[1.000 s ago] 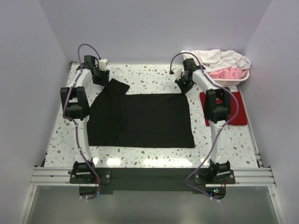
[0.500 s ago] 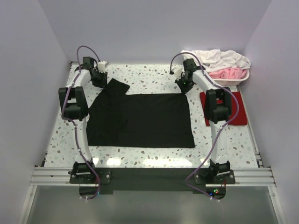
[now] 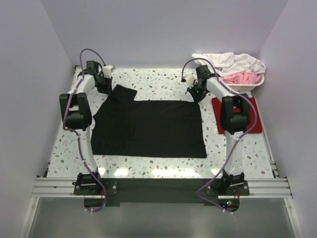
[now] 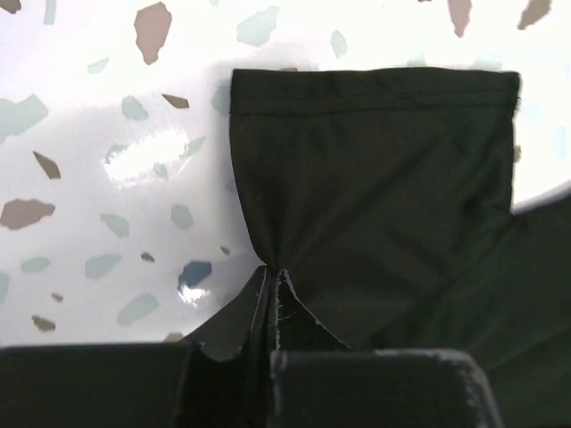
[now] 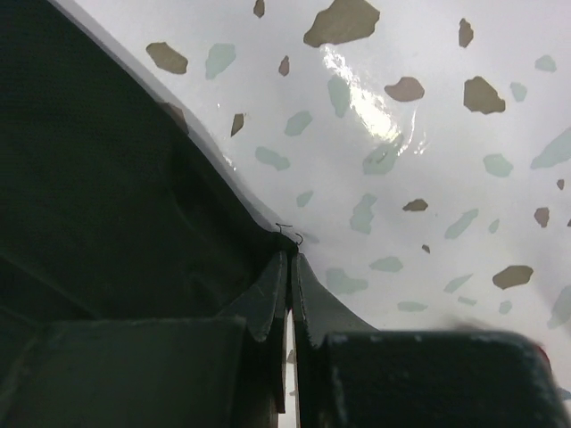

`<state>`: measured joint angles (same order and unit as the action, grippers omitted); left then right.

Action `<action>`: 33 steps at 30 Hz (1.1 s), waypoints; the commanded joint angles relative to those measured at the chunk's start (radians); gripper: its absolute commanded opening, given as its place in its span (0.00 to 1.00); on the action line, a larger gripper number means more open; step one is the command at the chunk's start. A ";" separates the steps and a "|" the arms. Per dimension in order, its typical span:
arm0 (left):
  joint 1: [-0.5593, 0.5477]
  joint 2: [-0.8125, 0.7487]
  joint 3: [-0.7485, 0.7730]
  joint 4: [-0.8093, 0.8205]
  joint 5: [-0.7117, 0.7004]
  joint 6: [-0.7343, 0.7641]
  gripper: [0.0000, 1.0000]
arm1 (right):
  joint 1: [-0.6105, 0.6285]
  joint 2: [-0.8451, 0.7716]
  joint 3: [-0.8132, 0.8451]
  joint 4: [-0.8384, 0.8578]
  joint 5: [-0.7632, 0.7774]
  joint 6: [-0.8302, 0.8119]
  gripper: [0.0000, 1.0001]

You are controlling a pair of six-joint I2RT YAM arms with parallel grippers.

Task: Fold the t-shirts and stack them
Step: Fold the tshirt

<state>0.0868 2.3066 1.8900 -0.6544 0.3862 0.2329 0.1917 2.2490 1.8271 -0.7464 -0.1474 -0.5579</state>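
While both hands pinch the far edge of the black t-shirt [image 3: 158, 126], the step in hand looks like a fold of that edge back toward the arm bases. The left hand [image 4: 272, 283] is clenched on a pinch of the sleeve, whose hem lies flat just beyond its fingertips. The right hand [image 5: 288, 260] is clenched on the shirt's far corner, with bare speckled surface [image 5: 401, 134] beyond it. The rest of the shirt lies flat behind both hands. To fold well, I judge both hands should rise together, level and at one pace. That way the cloth hangs taut between them without twisting and can be carried back until edge meets edge. The dark red t-shirt [image 3: 255, 124] lies as a flat rectangle behind the right hand, partly under that arm.
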 commanded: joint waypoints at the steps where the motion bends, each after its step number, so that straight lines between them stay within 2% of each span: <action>1: 0.013 -0.131 -0.043 0.067 0.034 0.045 0.00 | -0.018 -0.115 -0.018 0.045 -0.023 -0.011 0.00; 6: 0.013 -0.228 -0.149 0.122 0.028 0.088 0.00 | -0.028 -0.173 -0.052 0.044 -0.032 -0.027 0.00; 16: 0.019 -0.400 -0.298 0.128 0.022 0.201 0.00 | -0.028 -0.276 -0.136 -0.007 -0.069 -0.083 0.00; 24: 0.039 -0.536 -0.439 0.079 0.036 0.319 0.00 | -0.026 -0.431 -0.282 -0.022 -0.069 -0.143 0.00; 33: 0.048 -0.653 -0.584 -0.008 0.042 0.422 0.00 | -0.028 -0.488 -0.402 -0.071 -0.089 -0.191 0.00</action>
<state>0.1204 1.7088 1.3506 -0.6193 0.4171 0.5888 0.1688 1.7935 1.4445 -0.7815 -0.2142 -0.7128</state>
